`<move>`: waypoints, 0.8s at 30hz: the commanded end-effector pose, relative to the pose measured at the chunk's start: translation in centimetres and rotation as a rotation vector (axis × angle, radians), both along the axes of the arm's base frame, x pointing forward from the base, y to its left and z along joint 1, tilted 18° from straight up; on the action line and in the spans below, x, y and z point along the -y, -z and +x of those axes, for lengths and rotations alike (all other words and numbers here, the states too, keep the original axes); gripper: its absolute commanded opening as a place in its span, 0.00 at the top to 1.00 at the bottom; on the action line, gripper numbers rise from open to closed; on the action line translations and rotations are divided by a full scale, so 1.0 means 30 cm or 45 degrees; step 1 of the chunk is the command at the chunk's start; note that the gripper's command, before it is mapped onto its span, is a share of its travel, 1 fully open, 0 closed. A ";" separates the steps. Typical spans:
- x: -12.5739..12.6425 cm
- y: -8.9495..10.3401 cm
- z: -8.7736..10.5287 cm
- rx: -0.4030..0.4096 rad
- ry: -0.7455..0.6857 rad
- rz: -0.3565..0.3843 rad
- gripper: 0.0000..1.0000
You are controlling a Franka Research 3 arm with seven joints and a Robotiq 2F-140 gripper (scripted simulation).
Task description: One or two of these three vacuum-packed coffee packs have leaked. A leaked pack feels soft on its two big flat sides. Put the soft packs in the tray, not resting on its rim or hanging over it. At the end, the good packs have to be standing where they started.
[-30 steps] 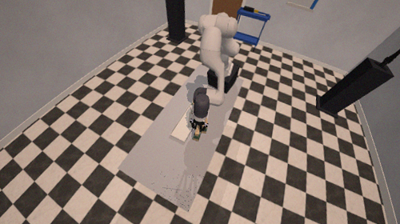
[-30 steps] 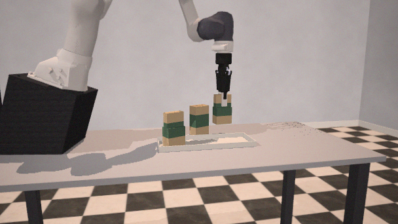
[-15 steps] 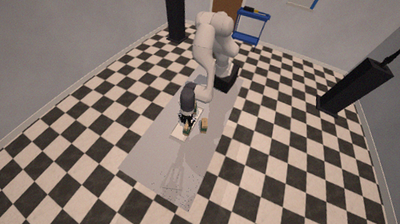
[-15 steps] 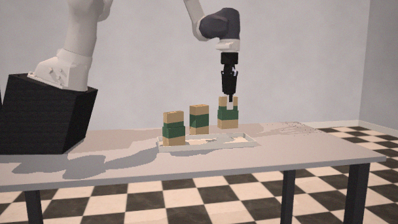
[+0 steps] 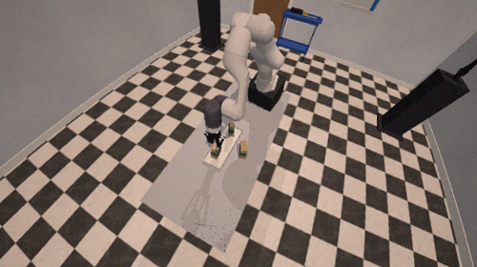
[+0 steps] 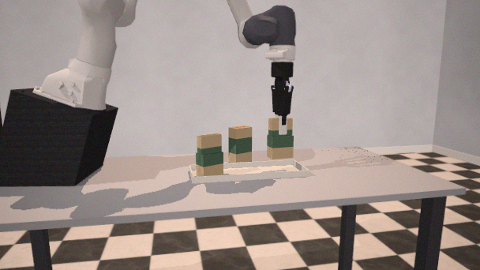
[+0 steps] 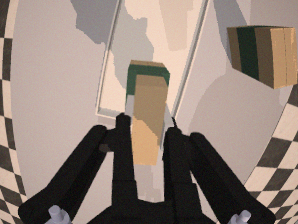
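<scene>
Grey table (image 6: 355,185) on dark legs over a checkered floor (image 6: 245,249); the white arm (image 5: 239,61) rises from a black pedestal (image 6: 24,158) at the table's left end in the exterior view. A shallow white tray (image 6: 304,169) lies near the table's middle. One tan coffee pack with a green band stands in the tray's left end (image 6: 209,155). A second pack (image 6: 240,144) stands upright on the table just beyond the tray's far rim. The third pack (image 6: 279,142) hangs upright above the tray's right part, clear of the tray floor. The gripper (image 6: 283,118) points straight down, its black fingers clamped on the upper portion of this third pack; in the wrist view the pack (image 7: 148,119) sits between the fingers, with the tray (image 7: 113,50) beneath.
</scene>
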State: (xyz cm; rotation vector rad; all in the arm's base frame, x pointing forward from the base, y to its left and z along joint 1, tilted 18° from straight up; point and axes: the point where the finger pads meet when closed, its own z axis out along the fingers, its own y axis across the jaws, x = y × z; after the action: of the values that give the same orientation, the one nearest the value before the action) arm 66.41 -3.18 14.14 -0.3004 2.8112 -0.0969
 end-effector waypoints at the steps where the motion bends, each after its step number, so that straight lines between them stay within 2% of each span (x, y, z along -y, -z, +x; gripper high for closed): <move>1: 0.005 -0.008 0.008 0.002 -0.090 -0.012 0.77; 24: 0.006 0.000 0.011 0.002 -0.090 -0.012 0.77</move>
State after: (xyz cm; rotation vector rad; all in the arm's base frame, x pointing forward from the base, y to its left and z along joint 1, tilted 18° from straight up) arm 66.54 -3.31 14.09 -0.3880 2.8007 -0.0927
